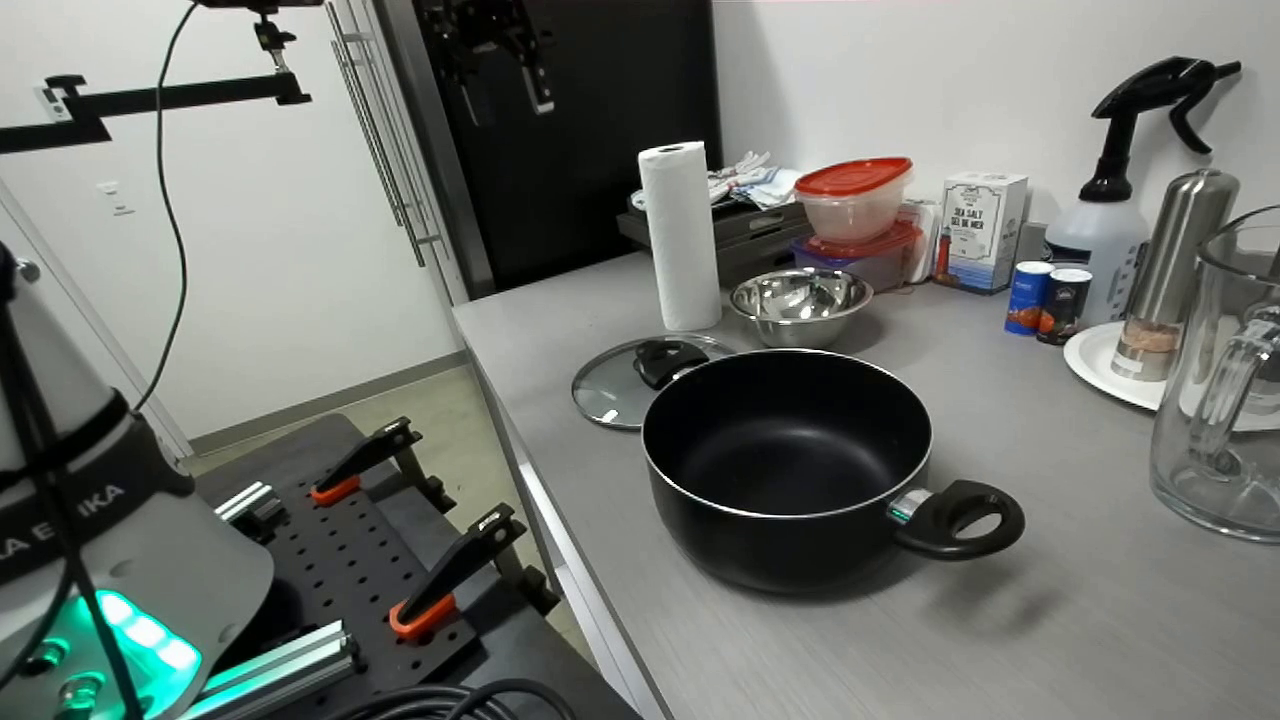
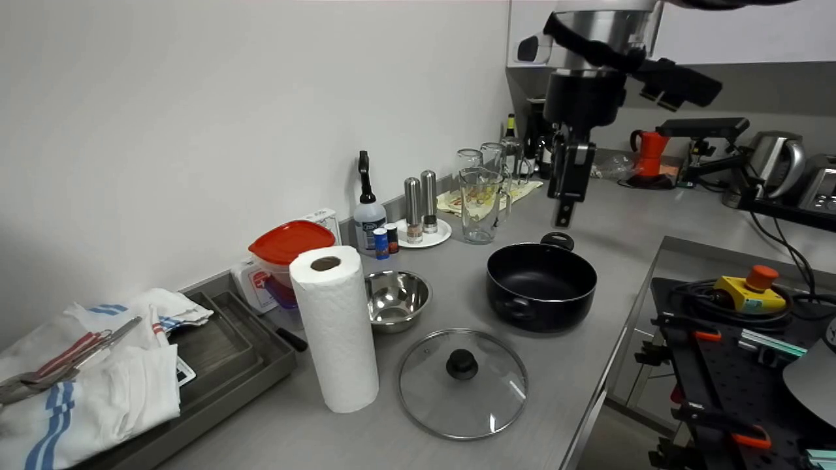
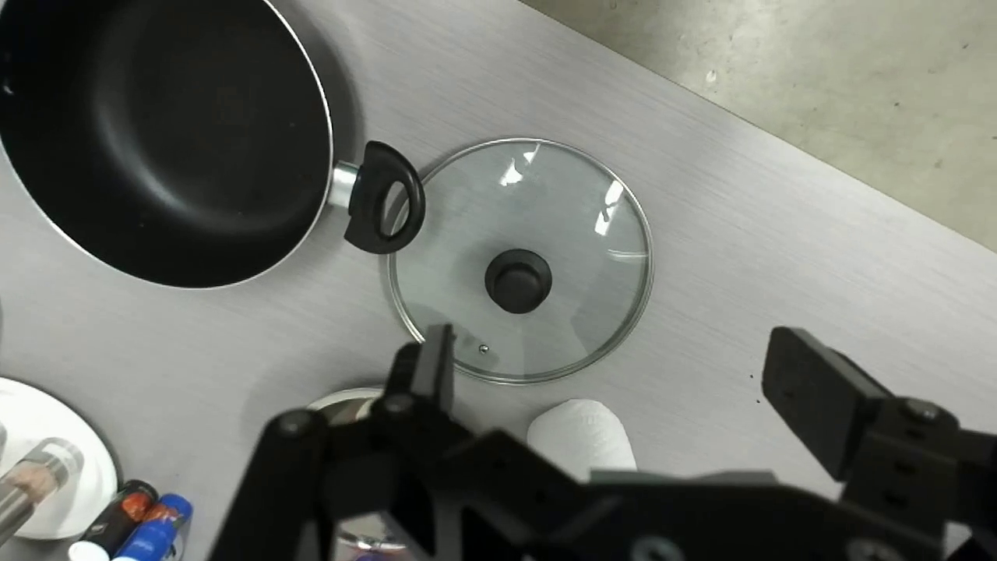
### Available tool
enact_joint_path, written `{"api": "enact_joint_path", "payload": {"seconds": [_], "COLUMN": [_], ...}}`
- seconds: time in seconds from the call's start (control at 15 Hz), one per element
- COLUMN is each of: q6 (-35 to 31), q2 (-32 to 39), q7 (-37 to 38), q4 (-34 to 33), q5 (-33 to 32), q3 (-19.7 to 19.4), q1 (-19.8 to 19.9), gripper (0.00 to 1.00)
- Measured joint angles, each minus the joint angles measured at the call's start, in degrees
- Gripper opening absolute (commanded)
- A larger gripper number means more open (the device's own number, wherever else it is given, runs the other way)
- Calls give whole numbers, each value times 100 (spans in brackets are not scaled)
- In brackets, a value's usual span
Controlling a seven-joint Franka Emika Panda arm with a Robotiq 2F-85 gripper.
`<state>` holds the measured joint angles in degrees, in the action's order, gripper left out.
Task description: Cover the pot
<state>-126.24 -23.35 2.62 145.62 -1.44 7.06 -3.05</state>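
The wide black pot (image 1: 740, 540) stands uncovered on the grey counter, its inside bare; it also shows in an exterior view (image 2: 542, 318) and the wrist view (image 3: 195, 234). The glass lid (image 2: 460, 408) with a black knob lies flat on the counter beside it, knob up. In an exterior view the pot hides part of the lid (image 1: 612, 395). In the wrist view a pot handle overlaps the edge of the lid (image 3: 576, 210). My gripper (image 3: 611, 339) is open and empty, high above the counter; it shows in both exterior views (image 1: 508, 108) (image 2: 564, 214).
A paper towel roll (image 2: 339, 339) stands close beside the lid, with a steel bowl (image 2: 395, 320) behind it. A grey tray with towels (image 2: 261, 382) and red-lidded tubs (image 1: 850, 215) stand near the wall. A glass pitcher (image 1: 1190, 450) stands farther along. The counter edge (image 2: 604, 385) runs near pot and lid.
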Motion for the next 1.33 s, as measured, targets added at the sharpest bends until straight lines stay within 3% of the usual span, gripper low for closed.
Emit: {"api": "enact_joint_path", "payload": {"seconds": [0.4,1.33], "q6": [-527,-846], "q2": [1417,4445], "q7": [86,176], "q4": [-540,-2362], "q5": [-7,-2], "q3": [-98,-379], "q1": [63,90], "gripper": [100,100]}}
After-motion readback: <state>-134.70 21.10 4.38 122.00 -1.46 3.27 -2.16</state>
